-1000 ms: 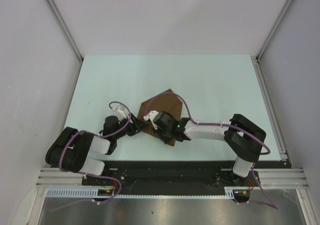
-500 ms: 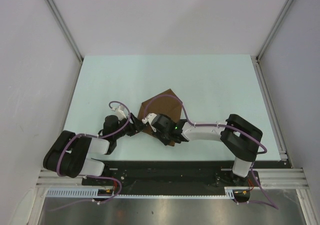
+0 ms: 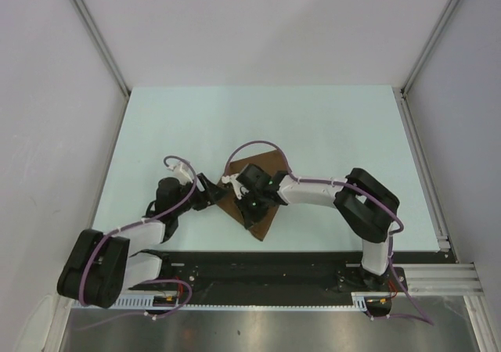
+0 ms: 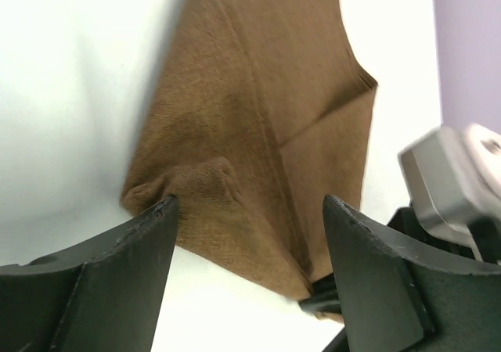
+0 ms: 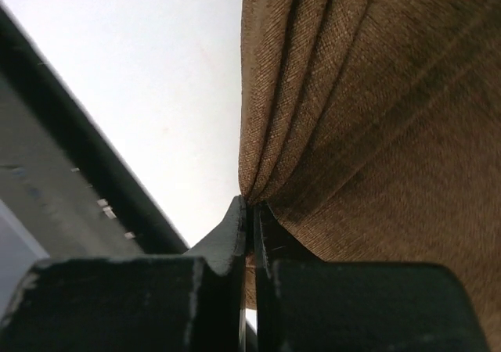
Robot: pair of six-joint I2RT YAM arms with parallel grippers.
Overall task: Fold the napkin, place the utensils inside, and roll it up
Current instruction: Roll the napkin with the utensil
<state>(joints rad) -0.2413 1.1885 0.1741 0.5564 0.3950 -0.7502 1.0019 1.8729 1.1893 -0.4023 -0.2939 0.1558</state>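
Observation:
The dark-brown napkin (image 3: 264,220) lies folded near the table's front edge. In the left wrist view the napkin (image 4: 250,117) shows creases and a bunched left corner. My right gripper (image 3: 247,210) is shut on the napkin's layered edge. In the right wrist view the right gripper (image 5: 250,211) has that edge pinched between its jaws, and the napkin (image 5: 376,117) fills the right side. My left gripper (image 3: 210,199) stands open just left of the cloth. The left gripper (image 4: 246,211) holds nothing, with the napkin's near edge between its spread fingers (image 4: 117,281). The utensils are out of view.
The pale mint table (image 3: 329,133) is bounded by white walls on three sides. A metal rail (image 3: 423,172) runs along its right side. A black strip and the arm bases (image 3: 266,270) line the near edge. Purple cables loop over both arms.
My right gripper has closed on the napkin's edge. The left gripper has opened wider and shifted slightly to the left. The napkin now reaches further toward the near edge.

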